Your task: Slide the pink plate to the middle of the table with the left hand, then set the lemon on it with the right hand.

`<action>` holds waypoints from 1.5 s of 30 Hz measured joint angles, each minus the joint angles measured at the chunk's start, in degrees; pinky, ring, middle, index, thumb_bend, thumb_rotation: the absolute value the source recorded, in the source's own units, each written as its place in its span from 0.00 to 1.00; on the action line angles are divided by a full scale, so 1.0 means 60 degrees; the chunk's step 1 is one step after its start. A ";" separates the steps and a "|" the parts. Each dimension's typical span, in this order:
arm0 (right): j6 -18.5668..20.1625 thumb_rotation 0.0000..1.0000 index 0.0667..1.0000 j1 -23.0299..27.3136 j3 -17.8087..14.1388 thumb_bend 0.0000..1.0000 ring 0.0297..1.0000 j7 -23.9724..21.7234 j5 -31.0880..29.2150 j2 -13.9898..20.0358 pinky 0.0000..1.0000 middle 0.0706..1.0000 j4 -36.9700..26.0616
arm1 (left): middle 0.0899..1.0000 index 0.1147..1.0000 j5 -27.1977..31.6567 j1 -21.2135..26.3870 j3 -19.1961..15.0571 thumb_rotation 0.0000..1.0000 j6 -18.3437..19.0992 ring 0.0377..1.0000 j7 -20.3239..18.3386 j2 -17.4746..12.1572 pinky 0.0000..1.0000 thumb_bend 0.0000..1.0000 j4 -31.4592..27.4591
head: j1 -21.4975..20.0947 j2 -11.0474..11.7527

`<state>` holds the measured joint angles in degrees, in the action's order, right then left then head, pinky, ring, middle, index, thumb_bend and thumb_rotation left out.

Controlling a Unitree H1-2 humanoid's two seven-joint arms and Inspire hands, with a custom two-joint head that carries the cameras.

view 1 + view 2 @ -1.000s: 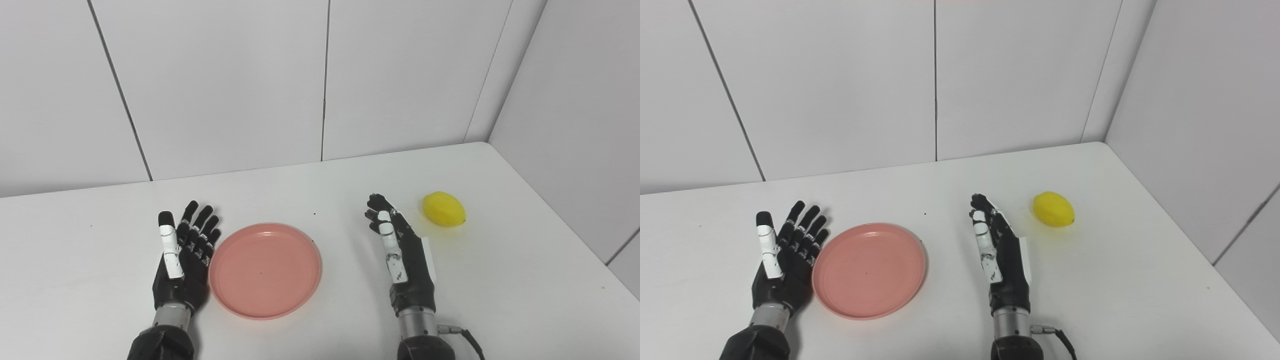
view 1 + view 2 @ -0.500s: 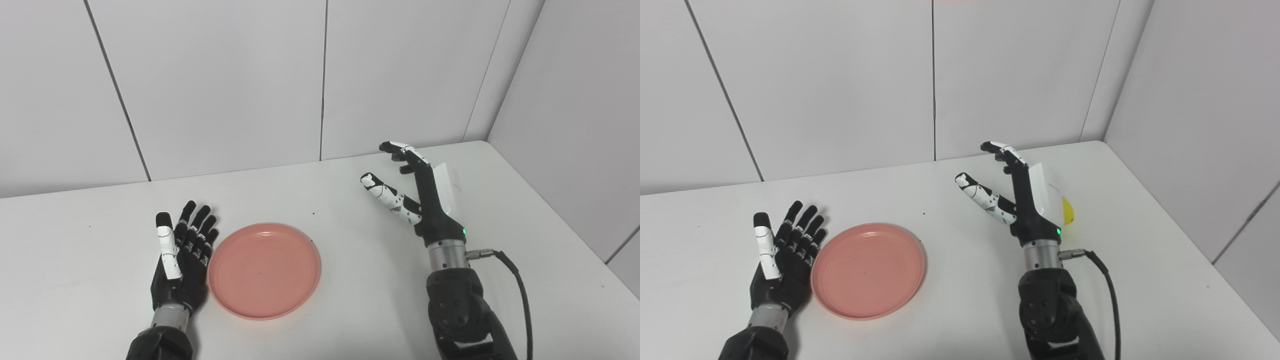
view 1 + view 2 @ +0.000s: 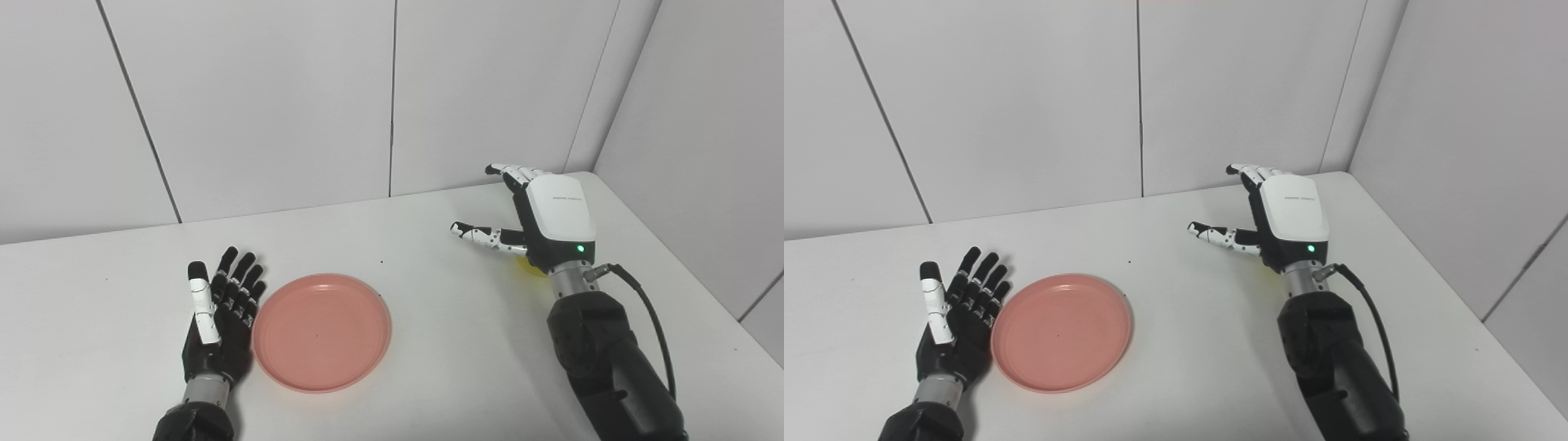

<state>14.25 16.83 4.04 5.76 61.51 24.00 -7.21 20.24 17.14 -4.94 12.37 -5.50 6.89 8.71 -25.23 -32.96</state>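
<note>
Right hand (image 3: 554, 220) hovers with fingers spread over the lemon (image 3: 525, 265), which it mostly hides, probably untouched. Left hand (image 3: 219, 324) lies open beside the plate (image 3: 321, 331), mid-tabletop (image 3: 429, 343).

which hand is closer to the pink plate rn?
Left. The left hand lies open on the table, right beside the pink plate at its left rim. The right hand is raised well off to the plate's right.

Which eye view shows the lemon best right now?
The left eye view, barely: a yellow sliver of the lemon peeks out under the open right hand. In the right eye view that hand hides it almost entirely, leaving only a faint yellow tint.
</note>
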 measured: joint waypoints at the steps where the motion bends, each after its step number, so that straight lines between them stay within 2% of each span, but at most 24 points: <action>1: -0.0011 0.78 0.69 0.0022 0.0024 0.84 0.70 0.0043 0.0126 0.0131 0.66 0.72 0.0136 | 0.92 0.92 -0.0001 -0.0005 0.0002 0.91 0.0000 0.94 0.0000 0.0001 0.98 0.81 -0.0007 | 0.0000 0.0000; 8: -0.0099 0.74 0.67 0.0049 0.0042 0.87 0.67 0.0424 0.0186 0.0675 0.61 0.69 0.1133 | 0.92 0.92 0.0000 -0.0014 -0.0007 0.90 0.0000 0.94 0.0001 -0.0001 0.99 0.82 -0.0011 | 0.0029 -0.0015; 19: -0.0137 0.74 0.68 0.0212 0.0080 0.86 0.66 0.0629 -0.0468 0.0957 0.61 0.69 0.2465 | 0.93 0.93 -0.0020 -0.0041 0.0008 0.90 0.0001 0.95 0.0005 0.0007 0.99 0.82 -0.0051 | 0.0088 0.0015; 31: -0.0133 0.75 0.69 0.0529 0.0308 0.85 0.62 0.0256 -0.1122 0.1034 0.52 0.69 0.2791 | 0.92 0.93 -0.0037 -0.0080 0.0005 0.89 0.0001 0.94 0.0009 0.0027 0.98 0.82 -0.0095 | 0.0190 0.0000; 45: -0.0086 0.74 0.71 0.0695 0.0528 0.85 0.61 0.0033 -0.1327 0.0947 0.51 0.69 0.3088 | 0.93 0.94 -0.0089 -0.0083 0.0030 0.89 0.0001 0.95 0.0008 0.0023 0.98 0.83 -0.0096 | 0.0220 -0.0073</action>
<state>13.73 21.00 7.20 5.95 53.55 29.68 11.32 19.71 16.64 -4.76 12.38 -5.45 7.03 8.13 -23.91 -33.40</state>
